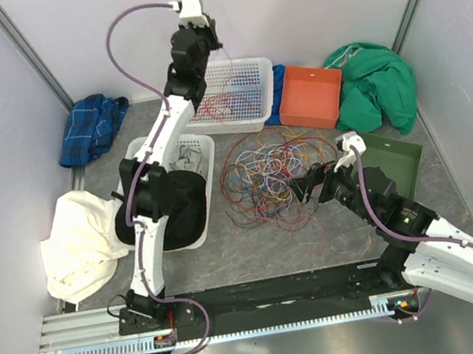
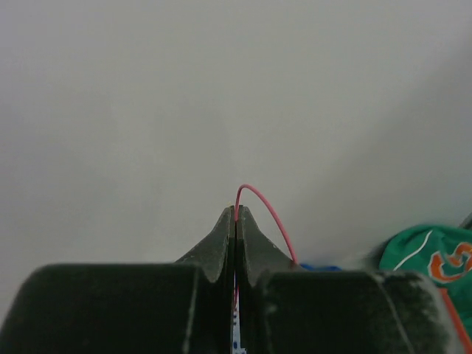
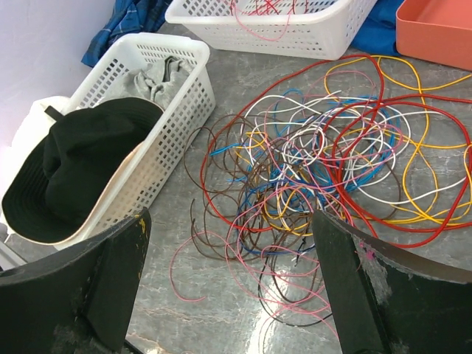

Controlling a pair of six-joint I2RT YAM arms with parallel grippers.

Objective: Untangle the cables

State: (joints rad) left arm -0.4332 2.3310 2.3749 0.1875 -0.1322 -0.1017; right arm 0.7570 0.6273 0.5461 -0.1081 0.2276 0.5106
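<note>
A loose tangle of thin cables (image 1: 274, 173) in red, orange, yellow, blue, white, pink and brown lies on the table's middle; it also fills the right wrist view (image 3: 324, 169). My left gripper (image 1: 216, 46) is raised high above the far white basket (image 1: 235, 95), shut on one thin pink-red cable (image 2: 267, 214) that loops out past its fingertips (image 2: 221, 236). Several cables (image 1: 222, 102) lie in that basket. My right gripper (image 1: 304, 188) hovers open and empty at the tangle's near right edge, its fingers (image 3: 350, 284) wide apart.
A white basket (image 1: 143, 152) holding a black hat (image 1: 174, 207) and grey cloth stands left of the tangle. An orange bin (image 1: 310, 96), green cloth (image 1: 375, 81), green tray (image 1: 398, 164), blue plaid cloth (image 1: 90, 127) and white cloth (image 1: 75, 245) ring the table.
</note>
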